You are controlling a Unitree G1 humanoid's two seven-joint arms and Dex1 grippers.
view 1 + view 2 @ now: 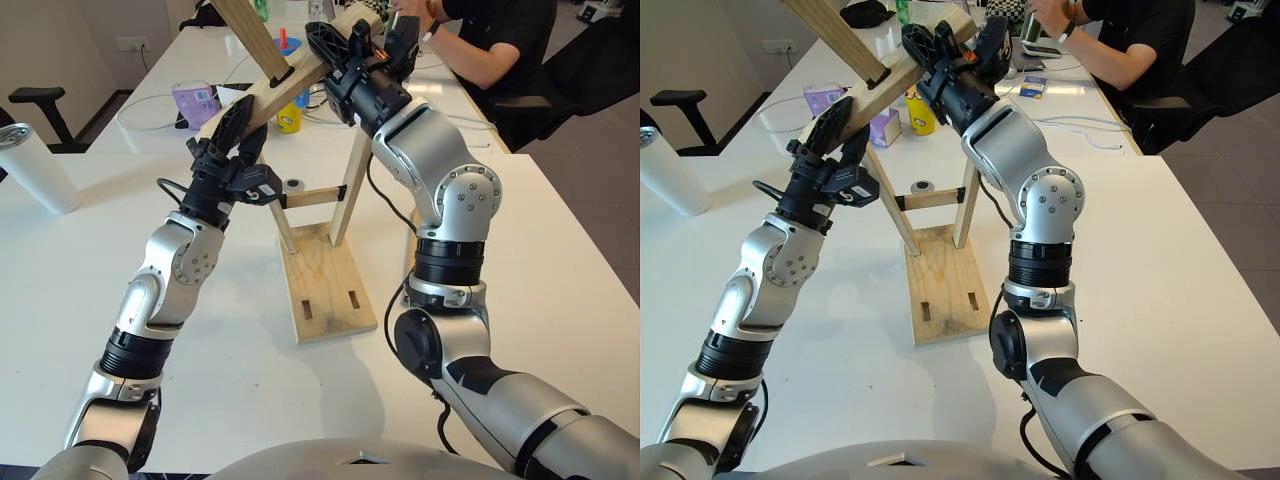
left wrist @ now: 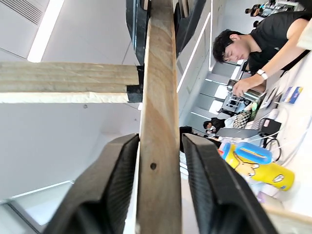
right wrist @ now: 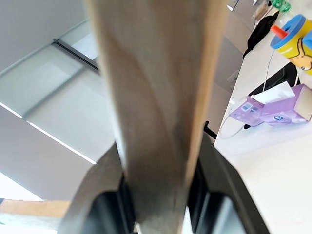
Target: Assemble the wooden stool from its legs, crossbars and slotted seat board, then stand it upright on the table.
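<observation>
Head cameras first. The seat board (image 1: 330,270) lies flat on the white table (image 1: 560,260), with two slots showing at its near end. Two legs stand in its far end, one at the far right corner and one at the far left corner. Both lean, and a short crossbar (image 1: 312,197) joins them.

Above the board's far end I have a long wooden bar (image 1: 285,88) in the air, tilted. Its low end is out to the board's left and its high end is beyond the board. My left gripper (image 1: 240,128) is around the low end, and my right gripper (image 1: 338,50) clamps the bar higher up. A second stick (image 1: 255,38) joins the bar between the two grippers and points up and away.

Well to the left of the board stands a white tumbler (image 1: 35,165). Beyond the board sit a purple tissue pack (image 1: 195,100) and a yellow cup (image 1: 290,117).

Left wrist camera: the bar runs straight between my two black fingers (image 2: 114,190). Both stand just off its faces — opening. The second stick meets the bar at a dark slot farther along, and the right gripper holds the bar beyond that.

Right wrist camera: the bar runs up the middle with dark fingers (image 3: 222,185) tight on either side — a firm hold. The tissue pack and the cup sit on the table past it.
</observation>
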